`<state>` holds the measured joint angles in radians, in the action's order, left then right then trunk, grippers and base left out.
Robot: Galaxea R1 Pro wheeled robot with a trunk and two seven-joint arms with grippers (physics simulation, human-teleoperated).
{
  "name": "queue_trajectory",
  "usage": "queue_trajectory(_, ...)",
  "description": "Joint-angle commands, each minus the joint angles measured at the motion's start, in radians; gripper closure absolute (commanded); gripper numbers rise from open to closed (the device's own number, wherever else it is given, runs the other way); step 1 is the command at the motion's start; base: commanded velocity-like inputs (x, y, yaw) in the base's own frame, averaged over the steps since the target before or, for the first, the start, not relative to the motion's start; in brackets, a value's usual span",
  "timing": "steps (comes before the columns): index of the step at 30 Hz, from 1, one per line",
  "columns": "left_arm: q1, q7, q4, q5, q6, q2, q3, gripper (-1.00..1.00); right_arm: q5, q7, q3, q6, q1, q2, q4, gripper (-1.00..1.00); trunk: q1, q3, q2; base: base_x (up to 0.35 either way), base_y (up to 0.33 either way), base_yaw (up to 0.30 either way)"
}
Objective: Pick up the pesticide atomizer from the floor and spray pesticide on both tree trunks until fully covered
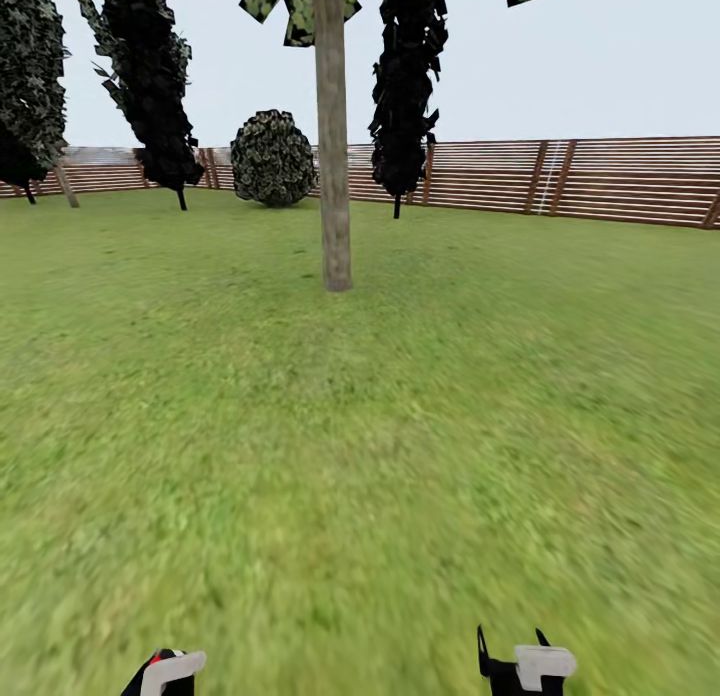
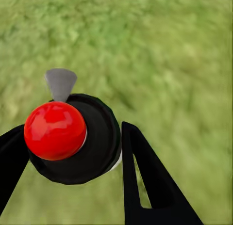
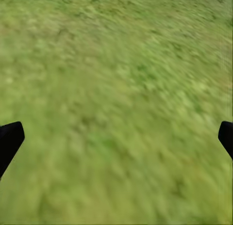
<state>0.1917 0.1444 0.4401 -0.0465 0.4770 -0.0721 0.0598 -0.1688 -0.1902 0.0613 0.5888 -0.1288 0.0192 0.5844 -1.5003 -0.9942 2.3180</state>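
The left gripper (image 2: pixel 68 152) is clamped on the pesticide atomizer (image 2: pixel 92 147), red dot (image 2: pixel 55 130) facing the camera, above the grass (image 2: pixel 170 55). The right gripper (image 3: pixel 116 137) is spread wide and holds nothing. A tree trunk (image 1: pixel 332 156) stands ahead on the lawn, before the fence (image 1: pixel 620 181).
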Motion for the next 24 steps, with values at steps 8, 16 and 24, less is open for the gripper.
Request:
queue_trajectory(8,0.0,0.001,0.0,0.0,0.0,0.0,0.0,1.0,0.0,0.001,0.0,-0.002,0.0,-0.002,0.0,-1.0,0.0,0.0,0.0,0.338,0.0,0.0)
queue_trajectory(16,0.0,0.001,0.0,0.0,0.0,0.0,0.0,1.0,-0.001,0.002,0.0,-0.003,0.0,-0.002,-0.001,-1.0,0.0,0.0,0.0,0.338,0.0,0.0)
queue_trajectory(24,0.0,0.001,0.0,0.0,0.0,0.0,0.0,1.0,0.0,0.001,-0.001,-0.002,0.0,0.0,-0.039,-1.0,0.0,0.0,0.0,0.338,0.0,0.0)
